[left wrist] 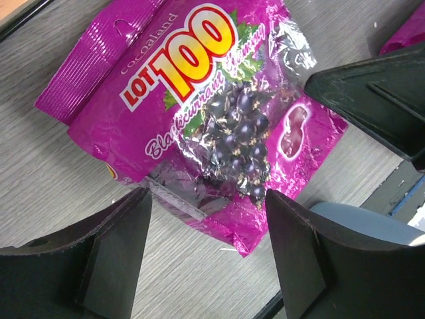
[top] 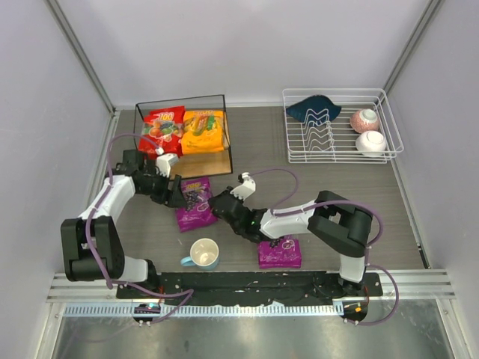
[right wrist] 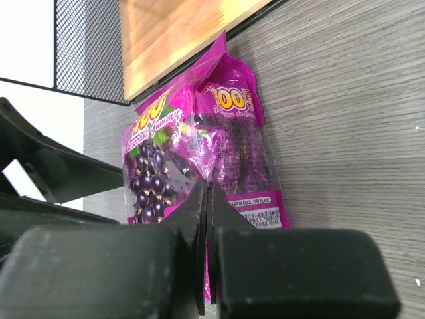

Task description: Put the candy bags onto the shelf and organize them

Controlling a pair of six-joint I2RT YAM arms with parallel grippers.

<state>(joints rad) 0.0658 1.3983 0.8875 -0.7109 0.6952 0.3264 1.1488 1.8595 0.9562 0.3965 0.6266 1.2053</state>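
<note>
A purple candy bag with a grape picture lies on the table in front of the shelf. My left gripper is open, its jaws straddling the bag's near corner without touching it. My right gripper is shut on the bag's opposite edge, so the bag shows both faces. A red bag and an orange-yellow bag lie side by side on the shelf's top board. A second purple bag lies near the right arm's base.
A cup with a blue handle stands just in front of the held bag. A white wire dish rack at the back right holds a dark cloth and two bowls. The shelf's wooden board lies just beyond the bag.
</note>
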